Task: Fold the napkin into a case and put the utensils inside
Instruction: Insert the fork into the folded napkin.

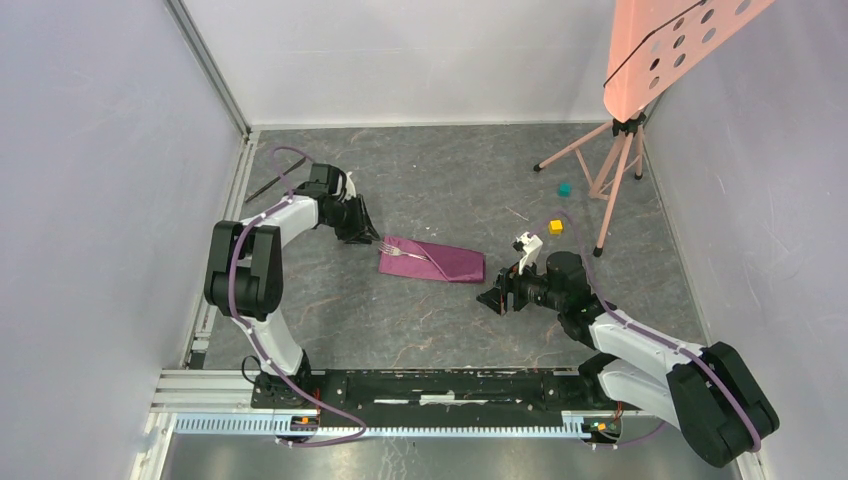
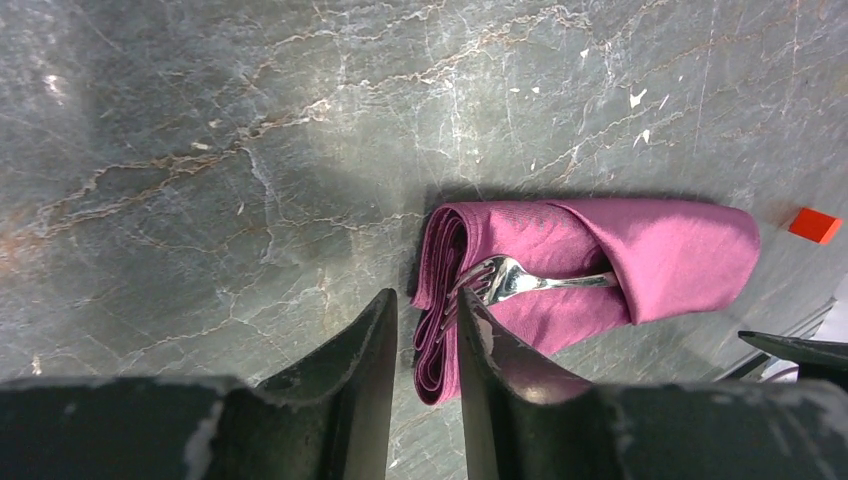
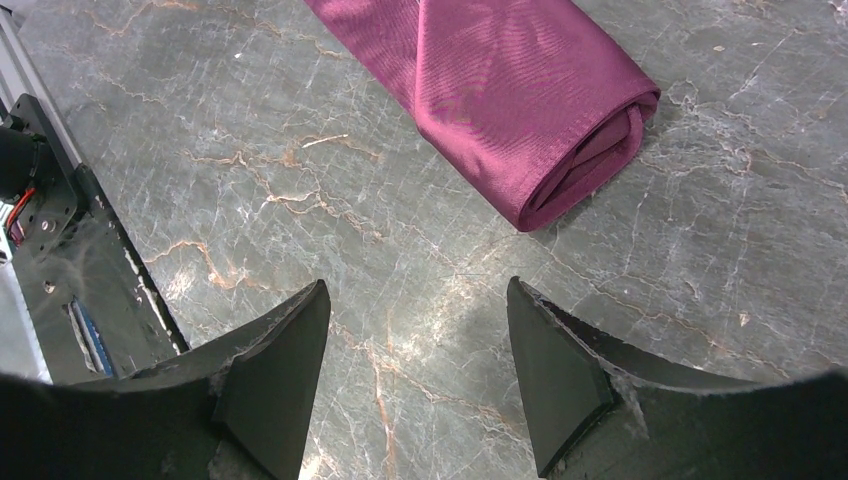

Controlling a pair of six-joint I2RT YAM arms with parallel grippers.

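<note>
- My left gripper (image 2: 427, 297) has only a thin gap between its two fingers.
- The rolled left end of the napkin (image 2: 660, 250) shows in that gap. I cannot tell if the fingers pinch it or only hang over it.
- My left arm is bent at the elbow and reaches in from the left, with its tip down by that end of the cloth.
- My right gripper (image 3: 415, 290) is wide open and holds nothing. It sits over the bare gray table (image 1: 420, 320), near the right end of the napkin.
- My right arm lies low and stretches in from the right.
- The napkin lies folded long and flat between my two grippers.
- The fork (image 2: 510, 280) is tucked under its flap, with the prongs poking out.
</note>
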